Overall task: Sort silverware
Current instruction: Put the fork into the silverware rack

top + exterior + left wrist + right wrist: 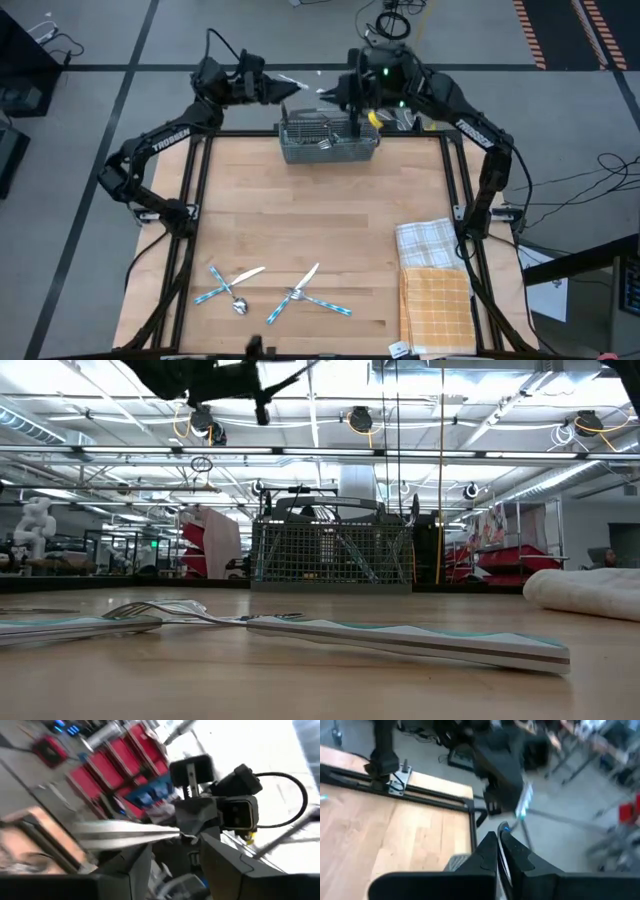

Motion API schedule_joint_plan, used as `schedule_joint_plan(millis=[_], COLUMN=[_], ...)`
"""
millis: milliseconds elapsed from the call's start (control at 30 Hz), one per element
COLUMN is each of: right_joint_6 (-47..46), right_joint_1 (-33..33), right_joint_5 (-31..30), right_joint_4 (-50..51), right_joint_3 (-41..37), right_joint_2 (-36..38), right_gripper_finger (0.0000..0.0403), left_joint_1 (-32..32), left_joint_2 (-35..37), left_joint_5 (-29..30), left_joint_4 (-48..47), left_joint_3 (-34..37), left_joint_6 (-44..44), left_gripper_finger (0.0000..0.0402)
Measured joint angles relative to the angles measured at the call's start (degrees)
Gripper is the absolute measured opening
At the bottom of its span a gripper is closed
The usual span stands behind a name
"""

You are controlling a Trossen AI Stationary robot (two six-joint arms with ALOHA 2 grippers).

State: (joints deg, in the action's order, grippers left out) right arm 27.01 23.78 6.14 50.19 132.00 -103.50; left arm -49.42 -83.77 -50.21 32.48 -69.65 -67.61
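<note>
Both grippers meet high over the far edge, above the grey wire caddy. My right gripper is shut on one piece of silverware; its pale teal handle sticks out past the fingertips. My left gripper faces it with fingers open, and the piece's blurred silver part runs just above one finger. Several more teal-handled pieces lie flat and crossed near the near edge, the closest being a fork. My right gripper pinches the piece between its two shut fingers; a thin pale sliver shows in the slit. The piece is lifted clear and points on toward my left gripper. Which end is pinched cannot be told. My left gripper: I cannot tell whether the silver part touches its finger.
The caddy stands at the middle of the far edge, with pieces inside. A white checked towel and an orange checked towel lie by the right edge; the towel roll shows low. Bare wood lies between caddy and cutlery.
</note>
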Motion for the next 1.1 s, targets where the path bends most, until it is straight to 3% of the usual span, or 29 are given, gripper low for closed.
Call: schedule_joint_plan(millis=[200,400,633,733,1100], right_joint_6=[-4.07,-3.40,-1.72,-0.91,0.50], right_joint_1=[7.31,9.91,13.22,12.97,10.84], right_joint_5=[10.98,12.58,11.35,6.67,-0.45], right_joint_4=[2.29,6.96,17.87,21.92,35.52], right_joint_3=[-0.04,-0.04,-0.04,-0.04,-0.04], right_joint_2=[-0.29,-0.29,-0.36,-1.16,-7.81], right_gripper_finger=[0.0001,0.0001,0.0001,0.0001,0.0000], left_joint_1=[-5.28,-7.44,-9.98,-9.96,-10.05], left_joint_2=[0.02,0.07,0.04,0.04,1.31], left_joint_5=[-0.11,-0.77,-1.10,-1.07,0.34], left_joint_4=[-2.21,-7.34,-21.49,-27.16,-44.88], left_joint_3=[-0.02,-0.09,-0.09,-0.09,-0.09], left_joint_6=[1.04,6.27,15.73,22.69,36.19], left_gripper_finger=[0.0169,0.0169,0.0169,0.0169,0.0169])
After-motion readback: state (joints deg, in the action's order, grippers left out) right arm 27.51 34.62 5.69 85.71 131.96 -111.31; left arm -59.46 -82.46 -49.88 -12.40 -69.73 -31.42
